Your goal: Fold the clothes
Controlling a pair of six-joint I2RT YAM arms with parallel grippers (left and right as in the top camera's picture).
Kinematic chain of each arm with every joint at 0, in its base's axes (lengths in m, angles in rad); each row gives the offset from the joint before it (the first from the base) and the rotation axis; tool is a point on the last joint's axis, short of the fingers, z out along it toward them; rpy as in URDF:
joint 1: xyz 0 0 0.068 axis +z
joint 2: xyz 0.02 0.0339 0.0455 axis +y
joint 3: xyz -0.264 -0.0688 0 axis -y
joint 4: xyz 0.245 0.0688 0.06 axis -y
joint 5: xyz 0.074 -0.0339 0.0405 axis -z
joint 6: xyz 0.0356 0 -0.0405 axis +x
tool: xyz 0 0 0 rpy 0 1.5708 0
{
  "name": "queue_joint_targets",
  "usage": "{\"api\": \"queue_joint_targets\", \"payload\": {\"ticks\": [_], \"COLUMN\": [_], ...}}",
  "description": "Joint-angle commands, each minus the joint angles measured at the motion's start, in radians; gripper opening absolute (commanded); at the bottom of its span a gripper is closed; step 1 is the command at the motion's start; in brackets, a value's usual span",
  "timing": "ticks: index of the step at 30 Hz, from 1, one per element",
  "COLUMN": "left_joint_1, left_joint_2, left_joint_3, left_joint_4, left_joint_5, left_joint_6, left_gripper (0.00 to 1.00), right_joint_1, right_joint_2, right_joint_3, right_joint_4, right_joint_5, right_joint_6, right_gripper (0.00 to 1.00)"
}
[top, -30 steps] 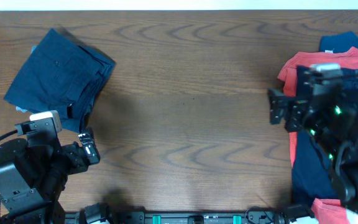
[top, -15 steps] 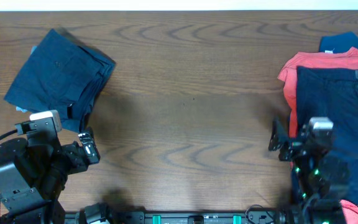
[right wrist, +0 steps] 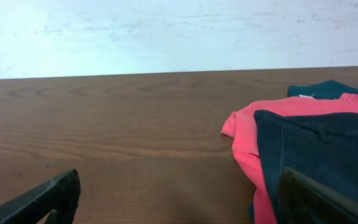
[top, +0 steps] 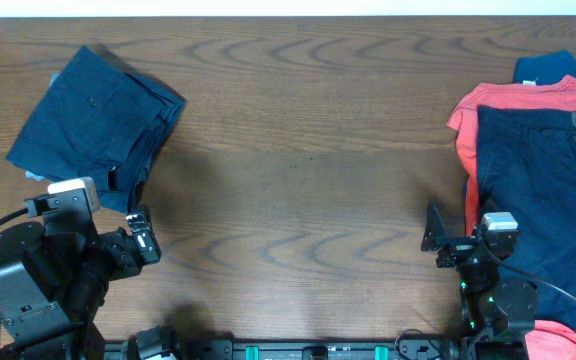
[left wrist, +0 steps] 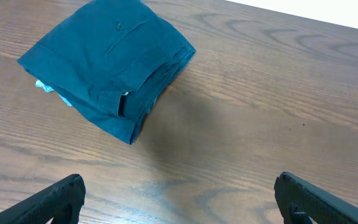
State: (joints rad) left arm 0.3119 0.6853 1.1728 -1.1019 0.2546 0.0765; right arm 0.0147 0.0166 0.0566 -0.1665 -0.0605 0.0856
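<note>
Overhead, folded navy shorts lie left, heaped clothes right, wood table between; both arms' jaws gape wide, empty.

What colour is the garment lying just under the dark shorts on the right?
Coral-red; the garment shows best in the right wrist view.

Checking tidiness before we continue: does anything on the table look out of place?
Yes, slightly: the folded dark navy shorts at far left lie askew, and a bit of pale blue cloth pokes out beneath them.
</note>
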Motion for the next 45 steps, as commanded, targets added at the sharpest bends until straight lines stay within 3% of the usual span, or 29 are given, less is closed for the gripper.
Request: {"api": "queue_joint_targets", "payload": {"ticks": [1, 28, 33, 37, 45], "left_joint_1": [-0.006, -0.025, -0.079, -0.145, -0.209], "left_joint_2": [-0.001, -0.005, -0.040, -0.119, -0.373], "left_joint_3": [0.005, 0.005, -0.006, -0.103, -0.494], "left_joint_4": [-0.001, -0.001, 0.020, 0.144, 0.486], "left_joint_5": [-0.009, -0.010, -0.106, -0.109, -0.110], "left_joint_6": [0.005, 0.005, 0.006, 0.006, -0.003], "left_gripper": [0.98, 0.98, 0.98, 0.98, 0.98], "right_joint_1": [-0.009, -0.009, -0.009, -0.009, -0.009], "right_joint_2": [-0.011, -0.011, -0.011, -0.011, -0.011], "right_joint_3": [-0.009, -0.009, -0.009, -0.009, -0.009], "right_joint_4": [0.003, 0.002, 0.002, 0.002, 0.002], "right_joint_5": [-0.011, -0.011, -0.011, -0.011, -0.011], "right_joint_6": [-0.016, -0.016, -0.016, -0.016, -0.016], "right_gripper": [0.99, 0.99, 0.99, 0.99, 0.99]}}
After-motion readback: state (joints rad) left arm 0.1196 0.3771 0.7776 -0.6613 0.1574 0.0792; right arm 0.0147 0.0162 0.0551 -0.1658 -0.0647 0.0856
